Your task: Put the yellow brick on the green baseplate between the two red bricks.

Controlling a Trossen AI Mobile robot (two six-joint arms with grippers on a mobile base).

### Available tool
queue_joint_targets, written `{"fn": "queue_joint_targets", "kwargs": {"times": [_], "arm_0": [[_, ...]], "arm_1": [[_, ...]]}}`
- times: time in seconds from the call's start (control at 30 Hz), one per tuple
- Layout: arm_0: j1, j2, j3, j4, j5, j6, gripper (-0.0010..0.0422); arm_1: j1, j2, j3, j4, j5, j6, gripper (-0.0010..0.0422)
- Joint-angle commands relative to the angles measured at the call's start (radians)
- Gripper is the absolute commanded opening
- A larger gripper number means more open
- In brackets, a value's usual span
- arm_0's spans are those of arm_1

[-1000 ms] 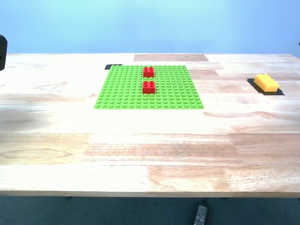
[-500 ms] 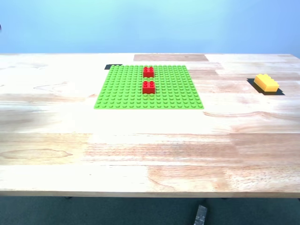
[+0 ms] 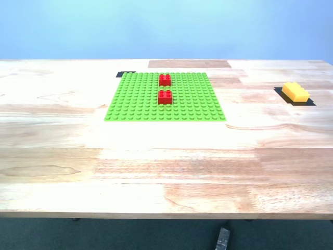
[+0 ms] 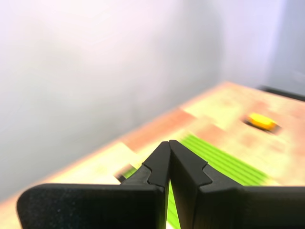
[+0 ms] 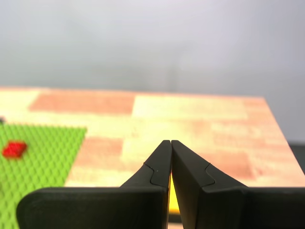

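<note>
Right now the wooden surface (image 3: 166, 166) holds just a few toys. The green baseplate (image 3: 140, 101) lies flat near the far edge of the surface, about in the middle of that edge. Two red bricks stand on it, one behind the other in a line that runs from the far edge toward the near edge. The first red brick (image 3: 165, 79) is close to the far edge of the plate. The second red brick (image 3: 165, 97) is nearer the middle of the plate. A small gap of green bumps shows between them, and nothing sits in that gap.

The yellow brick (image 3: 295, 92) is not on the plate. It rests on a dark patch (image 3: 311, 102) close to the surface edge at the exterior view's right, well apart from the plate and the red bricks. Its bumps point up.

No arm shows in the exterior view. My first pincer (image 4: 169, 143) is clenched, with its two black tips pressed together and nothing between them. Its own camera is blurry, but it shows the green plate below the tips and the yellow brick as a small spot far off. My second pincer (image 5: 170, 143) is clenched too, tips touching and empty. Its camera shows a bit of yellow just under the tips, and the plate with one red brick off to the side.
</note>
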Motion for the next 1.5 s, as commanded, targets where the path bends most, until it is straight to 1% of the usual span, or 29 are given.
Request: {"fn": "queue_joint_targets", "kwargs": {"times": [0.03, 0.13, 0.23, 0.3, 0.43, 0.53, 0.6, 0.7, 0.93, 1.0, 1.03, 1.1, 1.3, 1.33, 1.5], "arm_0": [[0.000, 0.092, 0.103, -0.203, 0.056, 0.084, 0.0000], [0.000, 0.155, 0.166, -0.367, 0.058, 0.169, 0.0000], [0.000, 0.200, 0.190, -0.449, 0.057, 0.237, 0.0000], [0.000, 0.220, 0.187, -0.460, 0.057, 0.249, 0.0000], [0.000, 0.249, 0.165, -0.448, 0.058, 0.250, 0.0000], [0.000, 0.268, 0.156, -0.420, 0.058, 0.248, 0.0000], [0.000, 0.276, 0.156, -0.411, 0.058, 0.245, 0.0000], [0.000, 0.282, 0.156, -0.399, 0.058, 0.238, 0.0000], [-0.001, 0.277, 0.156, -0.400, 0.058, 0.238, 0.0000], [-0.002, 0.278, 0.156, -0.400, 0.058, 0.238, 0.0000], [-0.002, 0.278, 0.156, -0.401, 0.058, 0.238, 0.0000], [-0.002, 0.278, 0.156, -0.400, 0.058, 0.238, 0.0000], [-0.002, 0.280, 0.156, -0.400, 0.058, 0.238, 0.0000], [-0.003, 0.280, 0.156, -0.401, 0.058, 0.238, 0.0000], [-0.003, 0.280, 0.156, -0.400, 0.058, 0.238, 0.0000]], "arm_1": [[-0.024, 0.149, 0.101, -0.094, 0.000, -0.033, 0.0000], [-0.056, 0.288, 0.194, -0.163, -0.001, -0.070, 0.0000], [-0.089, 0.411, 0.277, -0.212, -0.002, -0.106, 0.0000], [-0.111, 0.488, 0.328, -0.249, -0.009, -0.137, 0.0000], [-0.153, 0.640, 0.422, -0.342, -0.011, -0.156, 0.0001], [-0.171, 0.740, 0.476, -0.394, -0.079, -0.169, 0.0016], [-0.175, 0.795, 0.498, -0.414, -0.112, -0.186, 0.0038], [-0.171, 0.853, 0.508, -0.414, -0.114, -0.187, 0.0085], [-0.176, 0.948, 0.507, -0.396, -0.113, -0.200, 0.0236], [-0.175, 0.974, 0.507, -0.382, -0.114, -0.183, 0.0269], [-0.173, 0.986, 0.507, -0.375, -0.114, -0.179, 0.0279], [-0.173, 1.011, 0.507, -0.368, -0.114, -0.180, 0.0283], [-0.165, 1.071, 0.507, -0.340, -0.121, -0.183, 0.0272], [-0.159, 1.077, 0.507, -0.336, -0.138, -0.182, 0.0271], [-0.132, 1.103, 0.505, -0.305, -0.134, -0.169, 0.0271]]}}
